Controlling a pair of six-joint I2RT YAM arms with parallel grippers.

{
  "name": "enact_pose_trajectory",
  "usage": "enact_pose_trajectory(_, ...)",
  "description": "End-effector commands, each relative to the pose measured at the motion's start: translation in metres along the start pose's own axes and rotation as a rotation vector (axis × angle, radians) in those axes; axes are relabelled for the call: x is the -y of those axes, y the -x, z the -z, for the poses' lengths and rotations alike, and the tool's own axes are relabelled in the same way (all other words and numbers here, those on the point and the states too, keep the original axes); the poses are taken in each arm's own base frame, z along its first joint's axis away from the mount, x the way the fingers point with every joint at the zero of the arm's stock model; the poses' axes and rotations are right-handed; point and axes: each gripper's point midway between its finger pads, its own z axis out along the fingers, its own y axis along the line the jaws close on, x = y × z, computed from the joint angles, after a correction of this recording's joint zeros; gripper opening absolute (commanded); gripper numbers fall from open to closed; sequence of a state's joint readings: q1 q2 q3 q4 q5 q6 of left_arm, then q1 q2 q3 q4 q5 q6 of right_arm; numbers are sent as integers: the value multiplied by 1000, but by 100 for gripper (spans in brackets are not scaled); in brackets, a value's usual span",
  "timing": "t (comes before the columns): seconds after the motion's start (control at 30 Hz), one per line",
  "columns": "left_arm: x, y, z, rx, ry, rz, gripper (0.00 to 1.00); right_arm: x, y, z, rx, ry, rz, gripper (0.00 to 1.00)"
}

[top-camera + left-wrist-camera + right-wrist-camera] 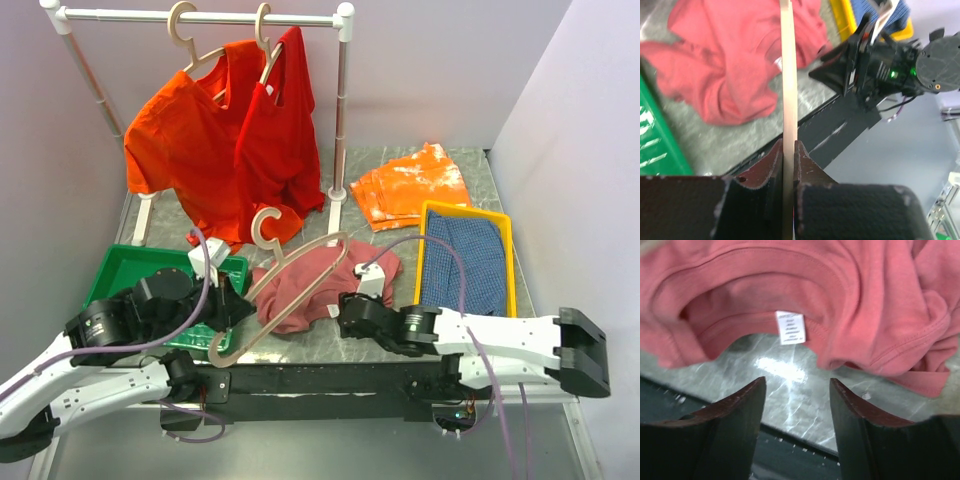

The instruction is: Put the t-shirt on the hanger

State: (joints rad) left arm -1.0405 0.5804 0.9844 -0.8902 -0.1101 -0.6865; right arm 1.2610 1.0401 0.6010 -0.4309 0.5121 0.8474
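Observation:
The dusty rose t-shirt (pixel 300 290) lies crumpled at the table's front middle. Its collar opening and white neck label (pixel 790 327) face my right gripper. The beige hanger (pixel 300 253) lies slanted over the t-shirt, hook towards the back. My left gripper (pixel 232 305) is shut on the hanger's thin bar (pixel 788 90) near its lower left end. My right gripper (pixel 345 310) is open and empty. It sits low over the table, just in front of the collar (pixel 755 270), not touching the cloth.
A white rail (pixel 200 15) at the back carries an orange t-shirt (pixel 185 140) and a red t-shirt (pixel 280 130) on hangers. A green tray (pixel 120 270) is at the left. Folded orange cloth (pixel 410 185) and a yellow tray (pixel 428 240) with blue cloth are at the right.

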Motion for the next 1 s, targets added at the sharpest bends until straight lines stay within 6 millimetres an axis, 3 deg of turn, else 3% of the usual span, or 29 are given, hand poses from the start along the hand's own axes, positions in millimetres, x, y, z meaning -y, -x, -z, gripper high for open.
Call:
enact_pose_trajectory(0.0,1,-2,16,-35,6,14,1,11,11,-8,42,-138,7,64)
enact_pose_trajectory(0.2,-4,-5,16,-89,52,-32,1,27,14,-27,17,-215,-1,65)
enact_pose_trajectory(0.27,-3,-3,19,-102,57,-52,1,35,19,-32,31,-212,-17,60)
enact_pose_trajectory(0.3,-3,-3,20,-104,56,-59,1,34,25,-29,50,-192,-35,55)
enact_pose_trajectory(0.33,-1,-2,22,-105,48,-71,1,36,27,-29,53,-185,-45,39)
enact_pose_trajectory(0.43,4,-9,21,-150,11,-96,1,35,44,-25,86,-138,-88,20)
enact_pose_trajectory(0.63,13,-16,13,-188,-45,-124,1,41,55,-22,106,-131,-124,1)
enact_pose_trajectory(0.97,18,-18,11,-223,-69,-154,1,52,72,-15,145,-121,-180,0)
